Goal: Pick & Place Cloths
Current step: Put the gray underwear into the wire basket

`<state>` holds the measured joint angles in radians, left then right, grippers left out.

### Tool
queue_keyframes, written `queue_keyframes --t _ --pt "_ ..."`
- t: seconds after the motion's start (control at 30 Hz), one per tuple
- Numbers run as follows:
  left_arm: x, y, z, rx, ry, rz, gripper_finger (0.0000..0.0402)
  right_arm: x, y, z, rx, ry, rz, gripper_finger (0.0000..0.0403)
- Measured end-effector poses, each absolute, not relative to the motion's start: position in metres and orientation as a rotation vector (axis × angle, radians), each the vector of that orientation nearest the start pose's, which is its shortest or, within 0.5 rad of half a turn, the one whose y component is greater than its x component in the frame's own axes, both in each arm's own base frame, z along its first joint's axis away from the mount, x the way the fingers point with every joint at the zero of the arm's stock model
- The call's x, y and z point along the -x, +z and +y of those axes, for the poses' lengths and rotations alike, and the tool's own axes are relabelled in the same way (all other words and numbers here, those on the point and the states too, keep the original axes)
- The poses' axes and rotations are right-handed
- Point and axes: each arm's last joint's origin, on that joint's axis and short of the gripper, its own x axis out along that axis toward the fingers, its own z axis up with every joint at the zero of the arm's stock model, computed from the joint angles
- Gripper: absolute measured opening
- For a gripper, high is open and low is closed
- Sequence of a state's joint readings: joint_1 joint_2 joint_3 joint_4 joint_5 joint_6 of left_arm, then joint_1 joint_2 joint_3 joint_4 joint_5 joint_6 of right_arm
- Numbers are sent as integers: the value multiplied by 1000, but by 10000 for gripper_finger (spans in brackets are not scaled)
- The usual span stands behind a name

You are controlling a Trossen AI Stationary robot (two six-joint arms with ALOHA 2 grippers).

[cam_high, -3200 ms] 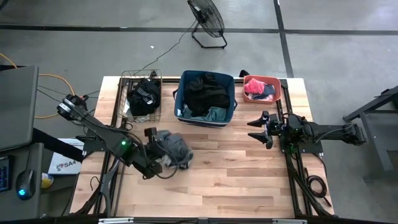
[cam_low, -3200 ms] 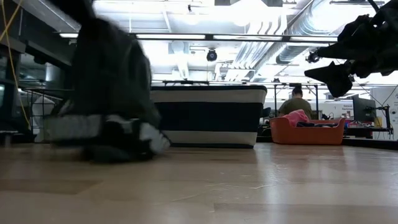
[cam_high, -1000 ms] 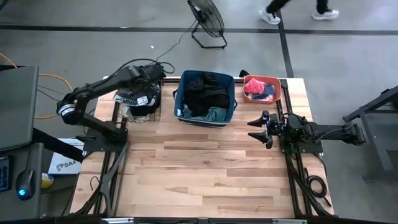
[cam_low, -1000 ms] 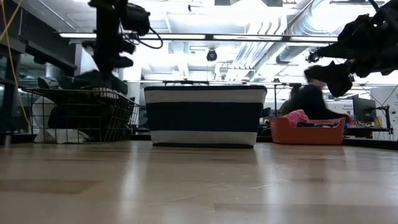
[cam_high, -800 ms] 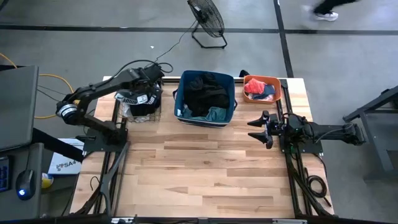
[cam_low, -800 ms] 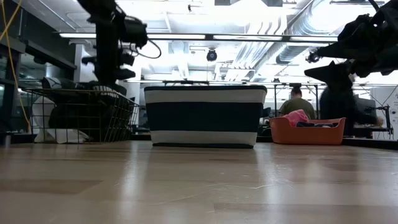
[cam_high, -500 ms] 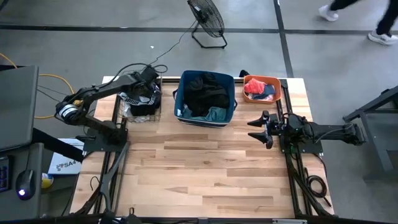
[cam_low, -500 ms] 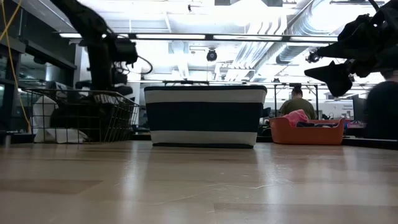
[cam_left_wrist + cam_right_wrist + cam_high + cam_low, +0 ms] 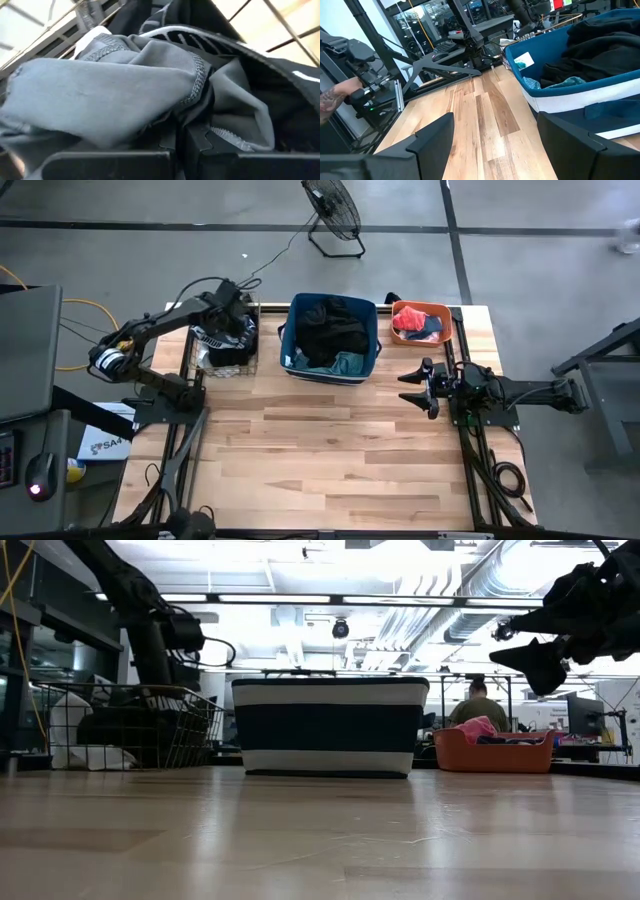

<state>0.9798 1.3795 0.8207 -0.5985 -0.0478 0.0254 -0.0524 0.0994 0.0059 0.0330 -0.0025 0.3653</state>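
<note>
Wood table [image 9: 330, 450] on grey floor | left tool [image 9: 232, 326] clamps grey cloth [image 9: 100, 95] | right tool [image 9: 418, 388] spread, empty

Soft grey cloth [image 9: 100, 90], glossy wooden table [image 9: 330, 450]

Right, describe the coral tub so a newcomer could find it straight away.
Start at the wooden table and look along its far edge, where three containers stand in a row. The coral tub is at the right end, beside the blue fabric bin. It is the smallest of the three, the only orange-red one, and holds a bright pink cloth.
</note>
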Motion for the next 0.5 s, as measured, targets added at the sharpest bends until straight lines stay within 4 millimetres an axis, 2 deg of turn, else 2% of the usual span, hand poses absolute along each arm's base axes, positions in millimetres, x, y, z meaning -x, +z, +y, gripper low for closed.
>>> queue_keyframes --t 0.13,0.23,0.5 --pt "-136 193 210 518 832 1079 0 -103 161 -5 -367 -60 51 278" --pt "-138 199 212 516 827 1078 13 -103 161 -5 -367 -60 51 278" --pt "-145 238 221 483 838 1011 104 -103 161 -5 -367 -60 51 278"
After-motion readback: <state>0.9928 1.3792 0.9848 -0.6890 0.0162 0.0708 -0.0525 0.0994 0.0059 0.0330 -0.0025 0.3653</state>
